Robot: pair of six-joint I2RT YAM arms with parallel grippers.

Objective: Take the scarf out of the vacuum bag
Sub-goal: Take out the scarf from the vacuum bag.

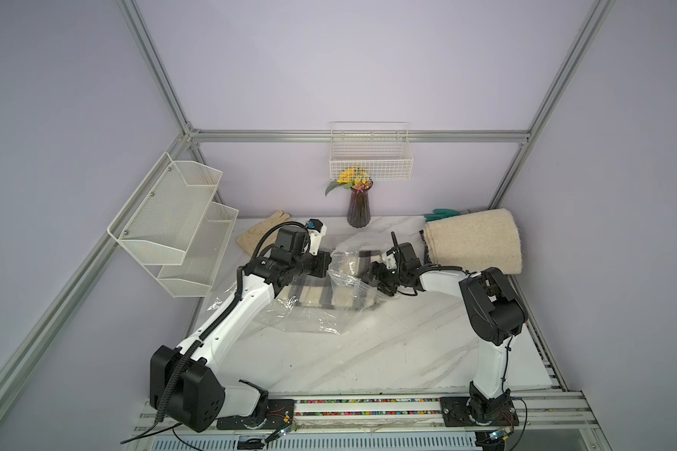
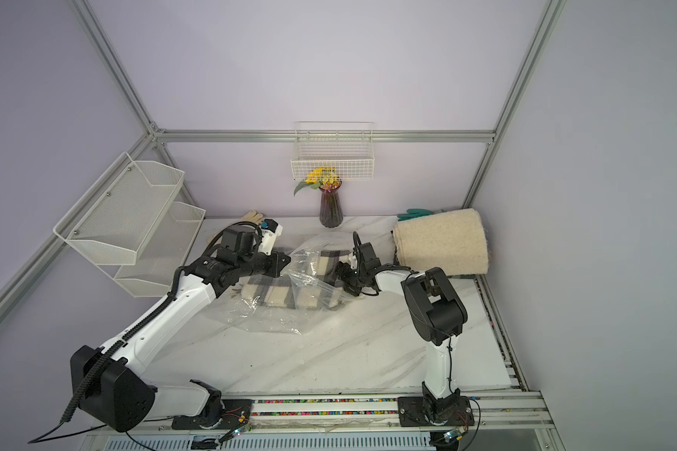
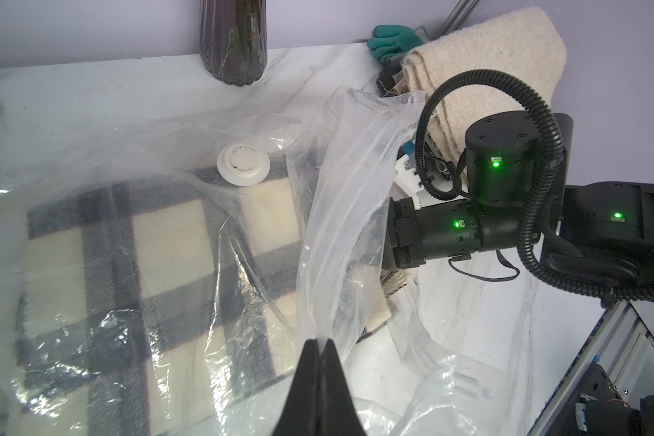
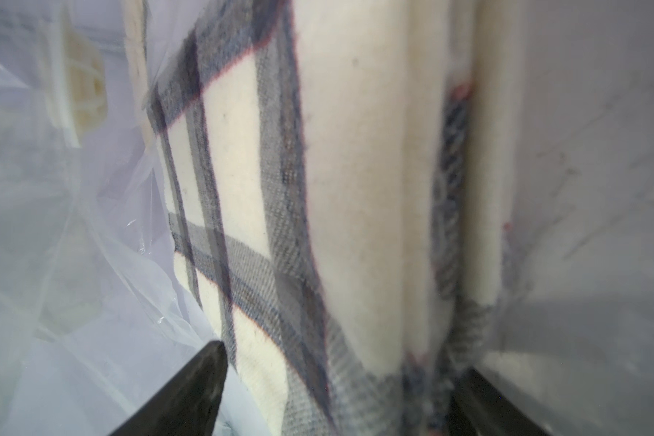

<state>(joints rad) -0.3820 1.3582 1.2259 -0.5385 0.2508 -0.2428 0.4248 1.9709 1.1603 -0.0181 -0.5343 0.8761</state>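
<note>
centre of the marble table (image 1: 368, 351): vacuum bag (image 1: 290, 316) lies crumpled, its mouth turned toward the right arm. scarf (image 1: 321, 293), cream with grey checks, is folded flat and inside the bag in both top views. the white valve cap (image 3: 243, 165) sits on the bag's upper face, over the scarf's far edge.

left gripper (image 3: 320, 345): fingers pressed together, pinching a strip of the bag's upper plastic and holding it raised off the scarf.

right gripper (image 4: 337, 373): reached into the bag's mouth, fingers wide apart, one either side of the scarf's folded end. whether they press the cloth, cannot tell.

back edge: dark vase (image 1: 358, 209) with yellow flowers. right rear corner: rolled cream blanket (image 1: 473, 242), green glove (image 1: 442, 214) behind it. left rear: tan glove (image 1: 262, 230).
</note>
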